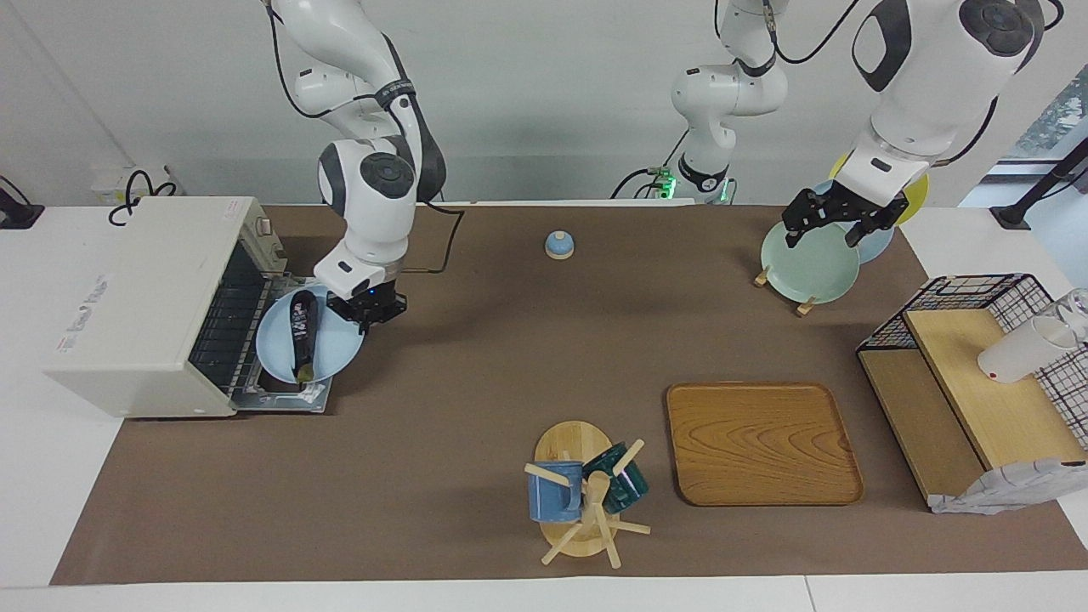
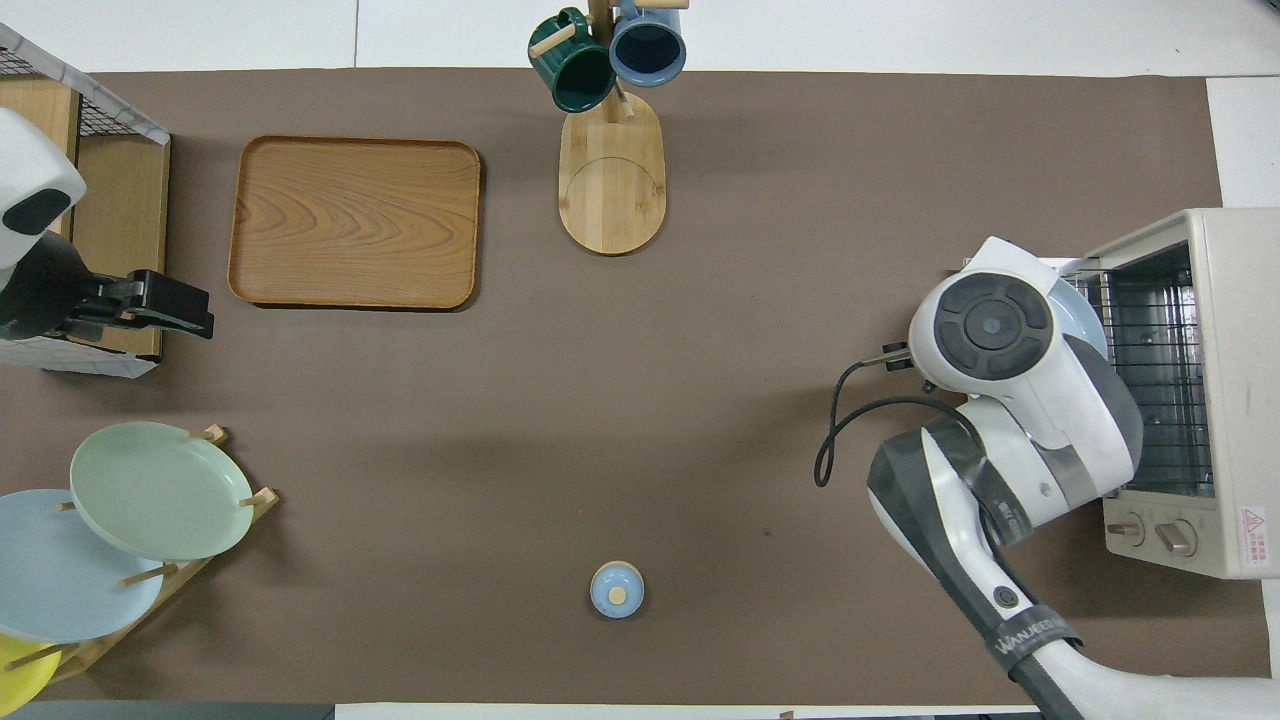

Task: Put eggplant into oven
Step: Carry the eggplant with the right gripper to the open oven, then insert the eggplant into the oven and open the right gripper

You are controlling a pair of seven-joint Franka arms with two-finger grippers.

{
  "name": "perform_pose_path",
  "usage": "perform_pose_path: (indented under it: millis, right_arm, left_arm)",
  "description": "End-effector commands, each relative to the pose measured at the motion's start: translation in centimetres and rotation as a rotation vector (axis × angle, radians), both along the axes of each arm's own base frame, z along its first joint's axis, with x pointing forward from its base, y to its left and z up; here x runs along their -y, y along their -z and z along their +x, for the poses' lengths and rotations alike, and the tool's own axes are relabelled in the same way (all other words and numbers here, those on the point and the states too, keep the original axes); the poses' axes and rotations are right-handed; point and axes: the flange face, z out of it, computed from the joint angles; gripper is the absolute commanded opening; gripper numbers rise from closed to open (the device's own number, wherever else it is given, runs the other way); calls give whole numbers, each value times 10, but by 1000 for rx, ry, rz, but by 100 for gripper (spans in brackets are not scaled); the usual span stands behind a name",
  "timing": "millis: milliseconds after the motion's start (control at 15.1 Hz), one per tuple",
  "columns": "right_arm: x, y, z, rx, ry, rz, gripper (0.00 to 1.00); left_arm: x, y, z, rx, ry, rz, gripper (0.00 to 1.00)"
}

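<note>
Nearest the facing camera, a mug tree [image 1: 582, 501] with a blue mug [image 1: 554, 491] and a green mug [image 1: 619, 481] stands by the table edge farthest from the robots, a wooden tray [image 1: 762, 443] beside it. At the right arm's end, the oven [image 1: 140, 304] has its door [image 1: 285, 398] dropped open, and a blue plate [image 1: 336, 344] rests on that door. The eggplant [image 1: 303, 333] lies on the plate, in front of the oven's rack, not inside. The right gripper [image 1: 367, 308] is at the plate's rim beside the eggplant; whether its jaws are spread I cannot tell. The left gripper [image 1: 837, 223] hangs high up near the tray, fingers spread, holding nothing.

From overhead, the right arm covers plate and eggplant; only the oven [image 2: 1190, 390] and a bit of the plate's rim show. The left gripper [image 2: 165, 305] sits above the left arm's end, near the tray [image 2: 355, 222]. A small blue lid [image 2: 616, 589] lies mid-table near the robots' edge.
</note>
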Motion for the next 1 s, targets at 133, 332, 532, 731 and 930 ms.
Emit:
perform_pose_path:
  millis: [133,332,532,731,930]
  right_arm:
    - [42,-9,-40,-2,-43,-7,0]
    - [80,-2,-44,-9,-65,0,0]
    - [107,16,-58,26,-98,31,0]
    - [131,16,-58,14,-129,25,0]
    - [146,17,-58,16,-138,29,0]
  left_arm:
    - [-3,-4,-5,9,-11,-10,100]
    - [-3,-4,-5,9,-11,-10,100]
    - [-3,-4,-5,9,-11,-10,100]
    - [-3,-4,-5,9,-11,-10,100]
    - [-2,-4,-5,9,-9,-10,100]
